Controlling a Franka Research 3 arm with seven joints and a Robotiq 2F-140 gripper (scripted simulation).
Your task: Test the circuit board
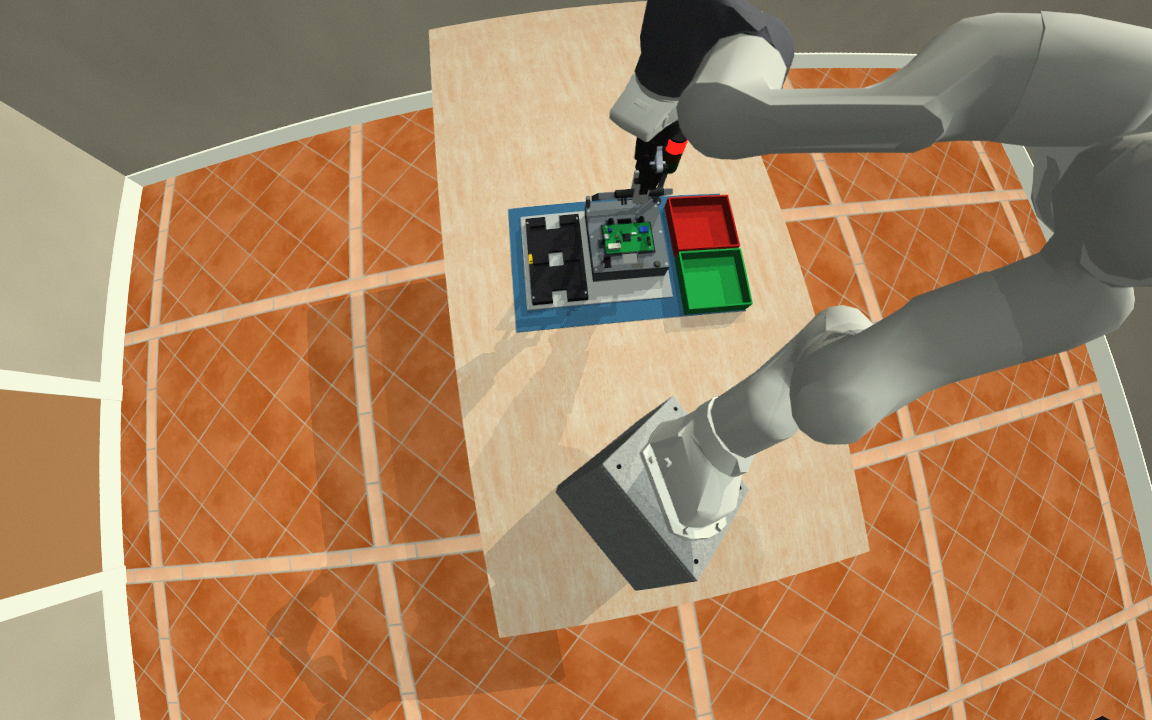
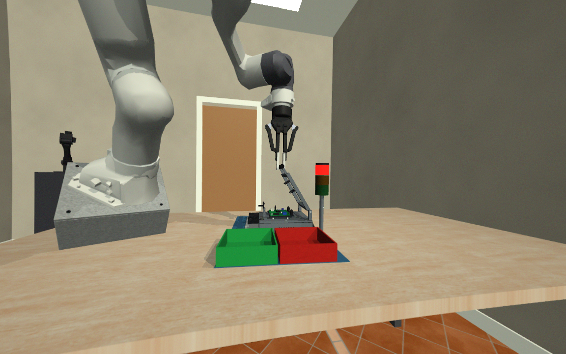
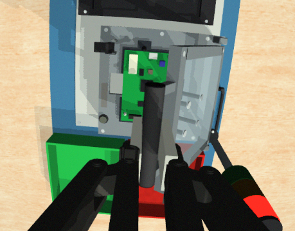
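Observation:
The green circuit board (image 1: 625, 237) lies face up in the grey tester (image 1: 627, 253); in the wrist view the board (image 3: 139, 86) has its white connector toward the far end. The tester's lid (image 2: 293, 187) stands tilted up and open. My gripper (image 2: 279, 163) is shut on the lid's dark round handle (image 3: 152, 128) at the lid's raised edge, high above the tester. The signal tower (image 2: 321, 169) beside the tester shows red at the top. The black tray (image 1: 553, 259) has both pockets empty.
The red bin (image 2: 307, 245) and green bin (image 2: 245, 248) stand side by side on the blue mat in front of the tester. The latch hook with its black tab (image 3: 105, 47) stands at the tester's edge away from the hinge. The arm's grey base block (image 1: 643, 510) sits on the table.

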